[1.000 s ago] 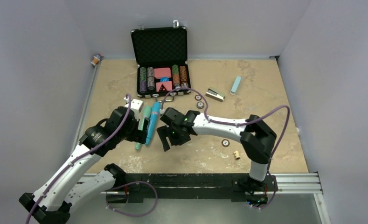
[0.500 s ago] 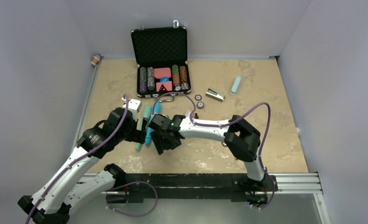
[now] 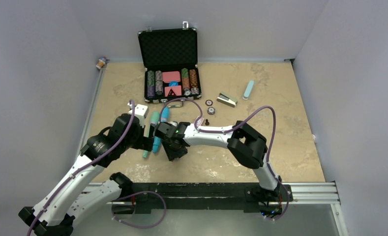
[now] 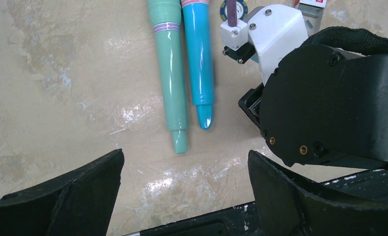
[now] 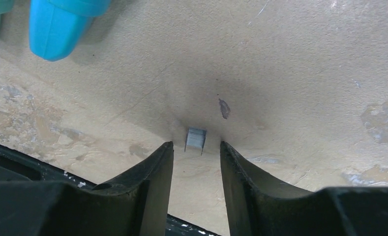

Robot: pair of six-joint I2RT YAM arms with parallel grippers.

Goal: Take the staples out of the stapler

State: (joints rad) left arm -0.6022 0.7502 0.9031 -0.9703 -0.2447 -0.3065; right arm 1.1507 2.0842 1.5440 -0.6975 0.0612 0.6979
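A small block of grey staples [image 5: 195,138] lies on the tan table just beyond the tips of my right gripper [image 5: 196,146]. The jaws stand narrow, with a gap on either side of the block, touching nothing. From above, my right gripper [image 3: 174,149] points down beside the two pens. The stapler [image 3: 226,99], small and grey, lies far back right, away from both arms. My left gripper [image 4: 184,160] is wide open and holds nothing; it hovers over bare table near the pen tips, also seen from above as the left gripper [image 3: 149,142].
A green pen [image 4: 169,73] and a blue pen [image 4: 199,59] lie side by side between the arms. An open black case of poker chips [image 3: 171,73] stands at the back. A white cube [image 3: 141,109], loose chips [image 3: 209,103] and a pale blue piece [image 3: 249,90] lie about.
My right arm has swung left towards the pens and come down over the staples, and its jaws have narrowed. The left arm has barely moved.
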